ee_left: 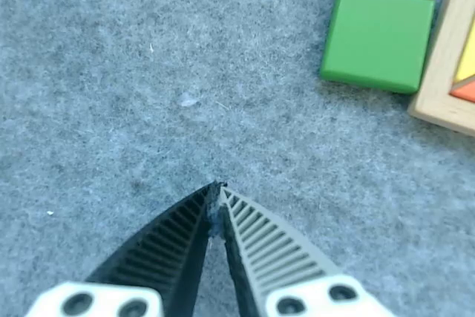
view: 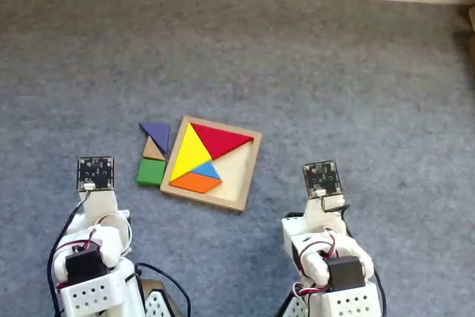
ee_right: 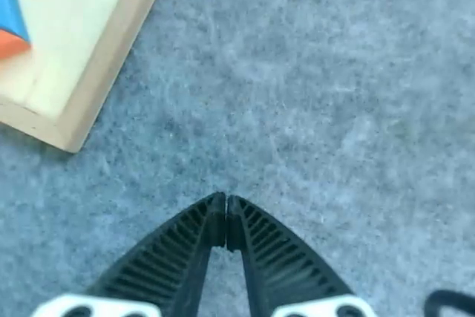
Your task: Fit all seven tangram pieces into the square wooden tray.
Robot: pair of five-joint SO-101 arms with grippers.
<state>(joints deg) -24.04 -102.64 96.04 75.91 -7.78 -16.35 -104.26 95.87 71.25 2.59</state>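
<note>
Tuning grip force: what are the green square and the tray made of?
Green square: likely painted wood, a thick block with an even matte green coat; core hidden. Tray: seemingly bare light wood, pale tan rim and floor, unpainted.

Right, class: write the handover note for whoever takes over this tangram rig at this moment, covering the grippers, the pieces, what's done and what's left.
Left gripper: shut, empty, over the carpet near the green square.
Right gripper: shut, empty, over the carpet off a corner of the tray.
In the tray: yellow triangle, red triangle, blue triangle, orange piece.
Outside, beside the tray's left edge in the high view: purple piece, tan triangle and the green square.
Done: four of seven placed.
Left: fit those three into the tray's bare part.
</note>
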